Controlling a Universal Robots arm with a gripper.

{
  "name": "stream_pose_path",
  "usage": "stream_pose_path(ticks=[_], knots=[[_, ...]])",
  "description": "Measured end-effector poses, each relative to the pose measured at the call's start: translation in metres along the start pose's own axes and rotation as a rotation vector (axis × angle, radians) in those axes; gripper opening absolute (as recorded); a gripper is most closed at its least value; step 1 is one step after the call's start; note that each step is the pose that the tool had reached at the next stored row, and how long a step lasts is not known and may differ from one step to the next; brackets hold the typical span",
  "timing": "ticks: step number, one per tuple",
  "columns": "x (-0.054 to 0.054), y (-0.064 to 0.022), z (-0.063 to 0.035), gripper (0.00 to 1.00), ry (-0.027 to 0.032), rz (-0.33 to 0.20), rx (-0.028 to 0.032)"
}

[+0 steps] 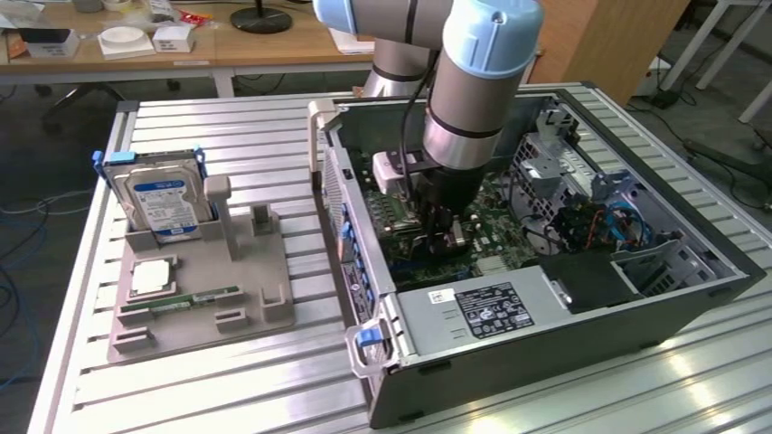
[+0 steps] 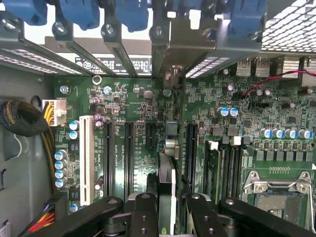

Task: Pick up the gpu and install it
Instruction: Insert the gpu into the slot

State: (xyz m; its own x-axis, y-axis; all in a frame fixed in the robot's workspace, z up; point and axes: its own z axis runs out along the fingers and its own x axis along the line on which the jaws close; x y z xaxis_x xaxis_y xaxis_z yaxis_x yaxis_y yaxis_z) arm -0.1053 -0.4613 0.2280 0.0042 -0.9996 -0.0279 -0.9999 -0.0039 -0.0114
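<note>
The gpu (image 2: 167, 170) shows edge-on in the wrist view as a thin dark card, with its silvery bracket running up to the case's rear slot openings. My gripper (image 2: 170, 200) is shut on it, one black finger (image 2: 144, 210) on each side. The card stands upright over the green motherboard (image 2: 138, 108), in line with a black expansion slot. In the exterior view the gripper (image 1: 442, 233) reaches down inside the open computer case (image 1: 675, 298), and the gpu (image 1: 451, 239) hangs just above the board.
A white slot (image 2: 85, 158) and black slots (image 2: 108, 153) lie beside the card. The power supply (image 1: 483, 312) fills the case's near end, with cables (image 1: 579, 226) at the exterior view's right. A grey fixture tray (image 1: 259, 312) on the table holds a hard drive (image 1: 163, 199), a processor (image 1: 154, 278) and a memory stick (image 1: 199, 297).
</note>
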Motion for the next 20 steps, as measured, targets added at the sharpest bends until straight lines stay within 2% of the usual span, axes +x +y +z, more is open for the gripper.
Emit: stream_pose_path(ticks=[16, 18, 20], knots=[[-0.0001, 0.0, 0.0, 0.26, -0.0004, 0.0, -0.0003], [-0.0004, 0.0006, 0.0006, 0.27, -0.0035, 0.001, -0.0001], [-0.0003, 0.0002, -0.0026, 0.27, -0.0009, 0.0, -0.001]])
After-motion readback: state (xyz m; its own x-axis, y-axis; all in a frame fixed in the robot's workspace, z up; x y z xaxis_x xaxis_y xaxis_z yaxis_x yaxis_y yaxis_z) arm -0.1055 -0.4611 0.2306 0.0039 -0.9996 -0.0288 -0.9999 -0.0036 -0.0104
